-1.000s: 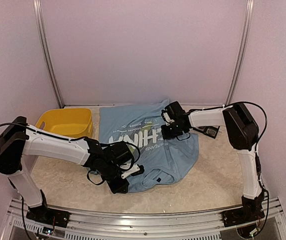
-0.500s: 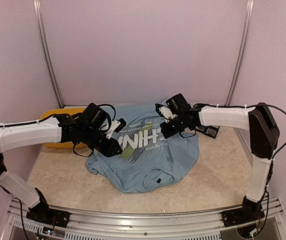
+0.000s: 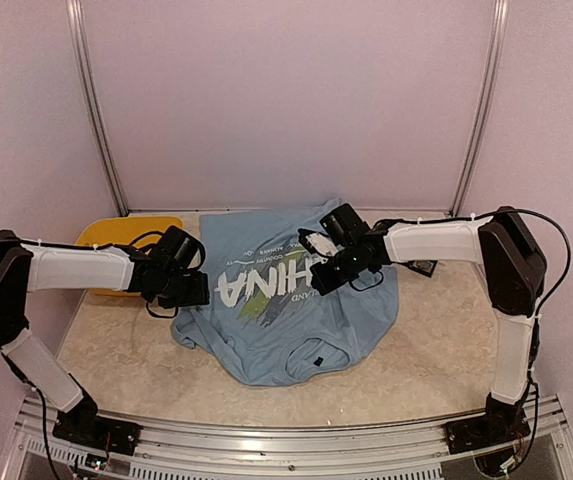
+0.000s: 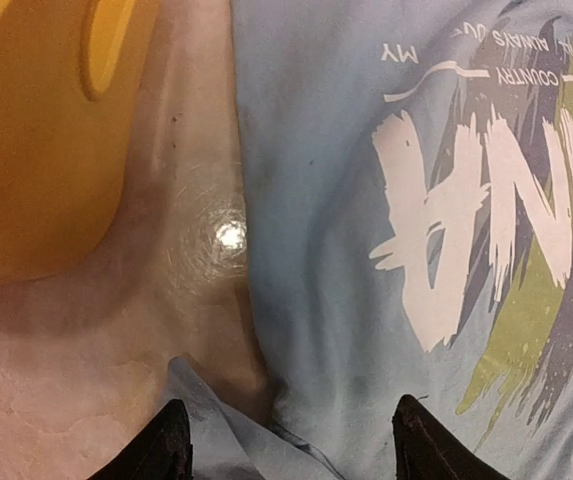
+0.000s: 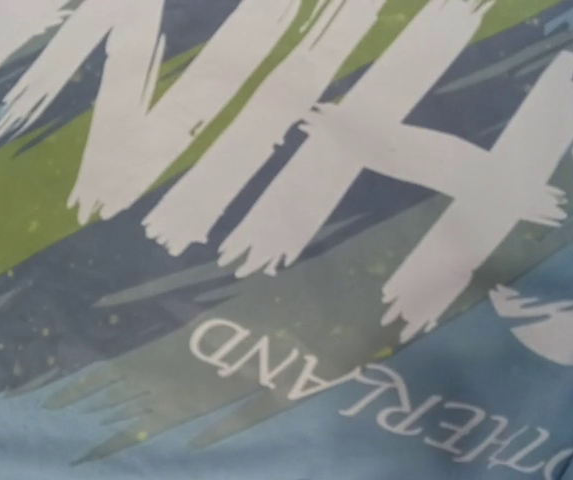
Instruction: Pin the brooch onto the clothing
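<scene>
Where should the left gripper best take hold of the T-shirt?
Take the T-shirt at its wrinkled side edge, under the open left gripper. Come from above: that fold seems to rise off the table, while the printed chest lies flat.

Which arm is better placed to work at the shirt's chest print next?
Likely right. The right gripper is shut directly over the T-shirt lettering; the left gripper stands open at its edge near the yellow bin.

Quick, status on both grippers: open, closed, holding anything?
Left gripper: open, fingers apart over the shirt edge, holding nothing.
Right gripper: closed above the shirt lettering; whether it pinches anything cannot be told.
</scene>
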`<state>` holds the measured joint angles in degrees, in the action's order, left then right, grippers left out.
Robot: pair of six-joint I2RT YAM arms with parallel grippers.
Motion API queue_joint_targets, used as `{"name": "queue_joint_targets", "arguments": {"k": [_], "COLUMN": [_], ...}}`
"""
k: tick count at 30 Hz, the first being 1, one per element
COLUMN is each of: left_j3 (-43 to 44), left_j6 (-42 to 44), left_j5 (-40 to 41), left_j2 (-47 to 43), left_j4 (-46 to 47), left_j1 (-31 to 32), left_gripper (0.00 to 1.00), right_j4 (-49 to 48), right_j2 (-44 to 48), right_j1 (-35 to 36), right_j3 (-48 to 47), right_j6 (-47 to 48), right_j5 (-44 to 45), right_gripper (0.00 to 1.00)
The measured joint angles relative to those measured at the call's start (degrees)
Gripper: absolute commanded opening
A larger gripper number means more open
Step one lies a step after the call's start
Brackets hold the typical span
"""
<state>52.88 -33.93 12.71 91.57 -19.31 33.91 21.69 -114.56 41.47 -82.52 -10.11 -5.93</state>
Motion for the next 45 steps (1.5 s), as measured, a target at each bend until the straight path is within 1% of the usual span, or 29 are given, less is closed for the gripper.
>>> {"name": "queue_joint_targets", "arguments": {"k": [3,5,10,15,22,26,29,31,33,35,41,45], "left_j3": [-1.5,-1.5,-1.5,-1.7,-1.9,-2.0,-2.1,-2.3,-2.5,-2.6,-3.0,-4.0], "left_j6": [-3.3,-4.5,-5.7,-5.7,-5.2,-5.1,-5.0,-4.9,-4.8,-4.9,-4.7,-4.9], "left_j5": [1.3,1.3,1.3,1.0,0.8,0.6,0.7,0.7,0.7,0.8,0.7,0.6], "left_j2": [-0.7,-0.1,2.1,3.6,5.9,6.6,6.6,6.6,6.6,6.6,5.7,0.0], "left_j4": [1.7,3.0,4.9,5.2,5.2,5.2,5.2,5.2,5.2,5.2,4.2,1.2], "left_j1": [-1.0,-1.6,-2.7,-2.9,-3.0,-3.0,-3.0,-3.2,-3.4,-3.5,-3.6,-2.8], "left_gripper": [0.63,0.58,0.50,0.48,0.28,0.28,0.33,0.31,0.21,0.00,0.00,0.00], "right_j4": [0.2,0.3,1.2,1.3,1.2,0.8,0.7,0.6,0.3,-0.2,-1.4,-2.9], "right_j2": [0.0,0.0,0.0,0.0,0.0,0.0,0.0,0.0,0.0,0.0,0.0,0.0], "right_j1": [0.0,0.0,0.0,0.0,0.0,-0.5,-0.7,-0.8,-1.0,-1.1,-1.6,-4.0], "right_j3": [0.2,0.4,0.7,0.8,1.2,2.3,3.0,3.1,3.3,3.5,5.3,7.6], "right_j6": [-0.3,-0.4,-0.4,-0.2,0.0,-0.1,-0.1,-0.1,-0.1,-0.1,-0.3,-1.6], "right_j5": [0.6,1.1,3.0,3.7,4.4,4.7,4.7,4.7,4.7,4.7,4.7,4.2], "right_gripper": [0.00,0.00,0.00,0.00,0.00,0.00,0.00,0.00,0.00,0.00,0.00,0.00]}}
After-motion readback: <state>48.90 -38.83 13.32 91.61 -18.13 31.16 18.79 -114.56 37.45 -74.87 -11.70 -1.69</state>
